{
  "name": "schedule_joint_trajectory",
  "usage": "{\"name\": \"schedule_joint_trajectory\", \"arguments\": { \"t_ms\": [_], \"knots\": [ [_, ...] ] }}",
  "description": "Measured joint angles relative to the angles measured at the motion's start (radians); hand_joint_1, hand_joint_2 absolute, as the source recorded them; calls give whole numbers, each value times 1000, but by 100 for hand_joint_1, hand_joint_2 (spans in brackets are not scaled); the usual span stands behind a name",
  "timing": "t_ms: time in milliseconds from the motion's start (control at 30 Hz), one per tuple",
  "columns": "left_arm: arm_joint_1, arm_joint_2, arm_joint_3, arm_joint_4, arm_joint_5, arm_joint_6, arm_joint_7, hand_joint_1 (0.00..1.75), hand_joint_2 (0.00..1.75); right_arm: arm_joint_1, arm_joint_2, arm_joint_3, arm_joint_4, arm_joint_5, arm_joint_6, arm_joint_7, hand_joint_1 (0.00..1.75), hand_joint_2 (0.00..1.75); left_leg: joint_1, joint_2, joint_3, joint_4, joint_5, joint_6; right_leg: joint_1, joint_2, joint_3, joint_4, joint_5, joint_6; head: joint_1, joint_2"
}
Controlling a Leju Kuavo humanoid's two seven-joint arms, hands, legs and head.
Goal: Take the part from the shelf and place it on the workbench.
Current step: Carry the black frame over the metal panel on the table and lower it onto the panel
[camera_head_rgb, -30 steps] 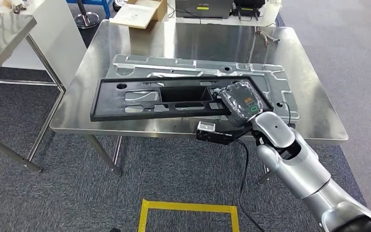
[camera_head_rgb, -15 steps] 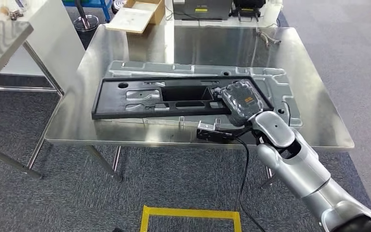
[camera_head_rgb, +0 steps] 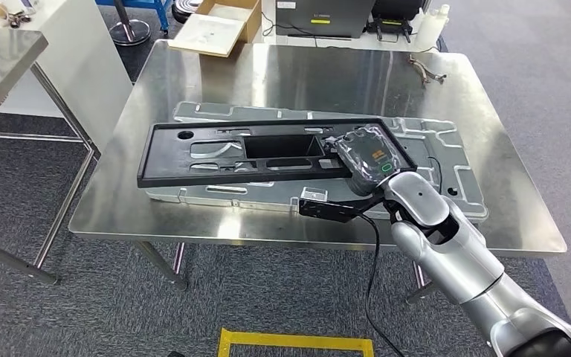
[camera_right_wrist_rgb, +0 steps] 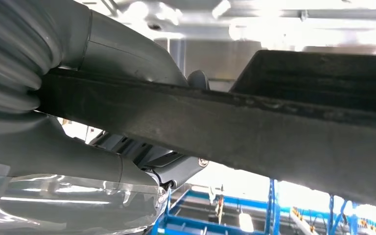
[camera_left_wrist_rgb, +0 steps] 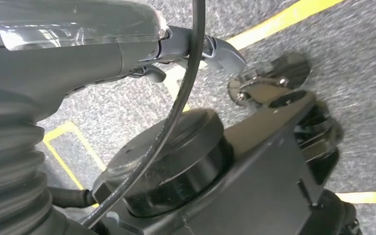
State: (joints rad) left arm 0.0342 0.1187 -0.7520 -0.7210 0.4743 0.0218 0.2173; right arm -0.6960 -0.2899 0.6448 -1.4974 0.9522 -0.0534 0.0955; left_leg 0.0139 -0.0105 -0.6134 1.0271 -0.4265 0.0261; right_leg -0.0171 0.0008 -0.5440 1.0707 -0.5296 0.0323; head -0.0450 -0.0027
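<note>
The right hand (camera_head_rgb: pixel 369 158) grips the near right end of the black part (camera_head_rgb: pixel 268 152), a long flat frame with a deep rectangular opening in its middle and a small round hole near its far left end. In the right wrist view the hand (camera_right_wrist_rgb: pixel 93 117) closes around the part's dark edge (camera_right_wrist_rgb: pixel 254 127), with the thumb on one face and the rest of the hand on the other. The part lies roughly level over the steel worktop (camera_head_rgb: pixel 305 82), stretched leftward from the hand, and sits above a large grey metal panel (camera_head_rgb: pixel 424 134) that lies flat on the worktop; whether the part rests on the panel or hangs just over it cannot be told. The silver right arm (camera_head_rgb: pixel 453 253) comes in from the lower right, a black cable (camera_head_rgb: pixel 375 260) hanging from its wrist.

The left hand (camera_left_wrist_rgb: pixel 78 54) appears in the left wrist view above grey carpet with yellow floor tape (camera_left_wrist_rgb: pixel 274 22); whether its fingers are spread or curled cannot be told.

At the worktop's far right edge lies a small metal tool (camera_head_rgb: pixel 425 68). Beyond the worktop sits an open cardboard box (camera_head_rgb: pixel 219 26). A second steel table (camera_head_rgb: pixel 4 52) stands at the left.
</note>
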Motion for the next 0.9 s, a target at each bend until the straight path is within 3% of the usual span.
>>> {"name": "schedule_joint_trajectory", "arguments": {
  "t_ms": [100,133,167,200,267,333,433,500,600,667,700,767,800,833,900],
  "knots": [
    [0,1,0,-1,4,1,2,0,175,-1,8,-1,9,0,2,5,175,175,-4,0,19,-1,-18,11,2,0,-129,188,-59,3,0,0],
    [1,1,0,-2,5,1,3,0,175,1,10,-1,14,0,3,7,175,175,-7,-1,28,-1,-26,12,3,0,-165,222,-65,0,0,0],
    [3,1,0,-3,7,1,4,0,175,2,11,-1,20,0,5,9,175,175,-10,-1,38,-1,-34,13,5,0,-185,223,-53,-4,0,0],
    [4,1,0,-4,8,1,5,0,175,2,11,-2,27,0,8,11,175,175,-14,-2,51,-2,-43,14,9,0,-186,187,-17,-13,0,0],
    [4,1,-1,-9,12,1,6,0,175,1,13,-6,45,0,12,16,175,175,-21,-3,78,-3,-62,13,23,0,-159,60,88,-40,0,0],
    [2,1,-1,-13,17,2,9,0,175,-4,19,-12,70,0,16,20,175,175,-23,-4,92,-7,-77,7,37,-1,-135,-30,143,-63,1,0],
    [1,2,-1,-19,19,3,14,0,175,-8,26,-26,106,-1,18,24,175,175,-24,0,99,5,-78,-8,36,-1,-111,-60,141,-73,1,0],
    [-2,3,-2,-23,20,5,15,0,175,-10,25,-34,129,-1,19,23,175,175,-23,2,77,63,-80,-17,27,-1,-84,-75,132,-79,1,0],
    [-1,4,-2,-26,22,12,21,0,175,-11,23,-38,165,-1,19,22,175,175,-12,3,-27,222,-138,-36,22,-2,-58,-82,113,-82,1,0],
    [4,6,-2,-26,24,16,22,0,175,-1,23,-38,187,-1,21,22,175,175,-3,4,-77,255,-159,-49,16,1,-40,-79,97,-74,1,0],
    [6,7,-2,-26,25,17,22,0,175,4,23,-39,197,-1,21,22,175,175,2,4,-82,227,-138,-55,13,3,-30,-75,87,-69,1,0],
    [9,9,-2,-26,32,19,21,0,175,9,23,-41,213,0,23,24,175,175,10,5,-64,109,-38,-63,6,4,-12,-63,64,-57,1,0],
    [10,10,-1,-26,36,20,19,0,175,10,23,-44,221,0,24,25,175,175,11,5,-55,59,-5,-61,5,5,-9,-55,54,-50,1,0],
    [12,10,-1,-27,38,19,18,0,175,12,23,-46,228,0,24,26,175,175,10,5,-50,27,21,-55,5,6,-9,-47,44,-42,1,0],
    [15,11,0,-30,39,19,17,0,175,16,23,-53,239,0,25,27,175,175,8,4,-48,17,25,-42,6,8,-14,-39,34,-35,1,0]
  ]
}}
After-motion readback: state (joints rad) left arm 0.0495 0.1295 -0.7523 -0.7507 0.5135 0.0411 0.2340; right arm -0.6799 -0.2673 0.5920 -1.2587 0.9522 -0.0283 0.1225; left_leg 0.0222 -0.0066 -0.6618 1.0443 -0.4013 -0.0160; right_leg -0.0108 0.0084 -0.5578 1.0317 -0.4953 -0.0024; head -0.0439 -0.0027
